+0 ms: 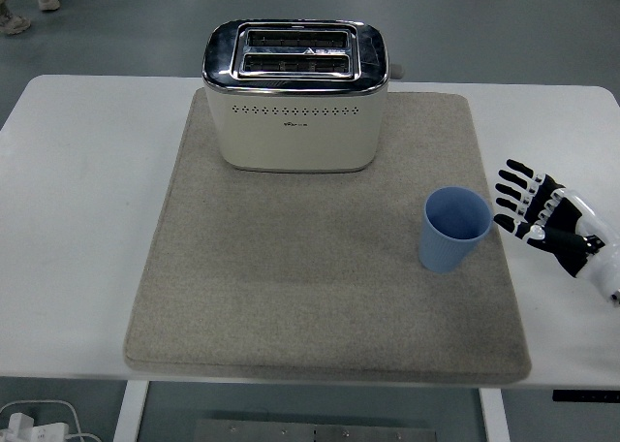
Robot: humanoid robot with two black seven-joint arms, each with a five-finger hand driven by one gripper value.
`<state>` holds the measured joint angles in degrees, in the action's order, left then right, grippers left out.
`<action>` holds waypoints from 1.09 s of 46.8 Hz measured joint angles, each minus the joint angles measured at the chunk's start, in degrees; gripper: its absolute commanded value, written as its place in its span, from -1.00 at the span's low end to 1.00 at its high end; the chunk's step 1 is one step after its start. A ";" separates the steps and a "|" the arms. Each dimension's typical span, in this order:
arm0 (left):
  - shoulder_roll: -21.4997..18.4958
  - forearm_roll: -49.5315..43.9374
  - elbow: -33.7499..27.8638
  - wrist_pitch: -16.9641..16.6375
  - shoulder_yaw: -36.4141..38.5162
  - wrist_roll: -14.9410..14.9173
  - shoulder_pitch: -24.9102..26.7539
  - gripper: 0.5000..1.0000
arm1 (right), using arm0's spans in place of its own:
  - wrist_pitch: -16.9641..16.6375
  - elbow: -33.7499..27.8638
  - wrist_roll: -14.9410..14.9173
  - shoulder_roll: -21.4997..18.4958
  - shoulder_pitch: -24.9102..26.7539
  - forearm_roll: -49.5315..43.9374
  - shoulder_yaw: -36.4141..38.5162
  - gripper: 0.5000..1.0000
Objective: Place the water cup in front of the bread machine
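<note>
— What's under you?

— A white table (87, 219) with a beige felt mat (291, 297) on it, on a grey floor.

— Anything cut off?

— My right hand (542, 221): its wrist leaves the frame's right edge. A person's shoes (29, 1) are clipped at top left.

— The cup?

— The blue water cup (453, 229) stands upright and empty on the mat's right side, right of and nearer than the cream toaster (295, 98). My fingers are spread, holding nothing, just beside it.

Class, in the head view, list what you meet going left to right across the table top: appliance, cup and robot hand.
Toaster → blue cup → right hand, open, not touching the cup.
</note>
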<state>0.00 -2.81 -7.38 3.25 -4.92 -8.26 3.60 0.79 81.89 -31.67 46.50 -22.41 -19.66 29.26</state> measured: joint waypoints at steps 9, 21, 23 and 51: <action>0.00 0.00 0.00 0.00 0.00 0.00 0.00 1.00 | -0.01 -3.29 0.11 -1.65 -0.14 -0.03 2.72 0.69; 0.00 0.00 0.00 0.00 0.00 0.00 0.00 1.00 | -0.49 -8.07 3.43 -4.56 0.14 0.44 8.46 0.69; 0.00 0.00 0.00 0.00 0.00 -0.01 0.00 1.00 | -0.66 -8.85 5.20 -4.76 0.16 0.57 9.55 0.69; 0.00 0.00 0.00 0.00 0.00 -0.01 0.00 1.00 | -6.75 -17.24 16.83 -3.57 -6.16 0.56 14.58 0.69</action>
<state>0.00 -2.81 -7.38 3.25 -4.92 -8.27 3.60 -5.96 64.65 -14.85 42.93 -28.57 -19.10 43.84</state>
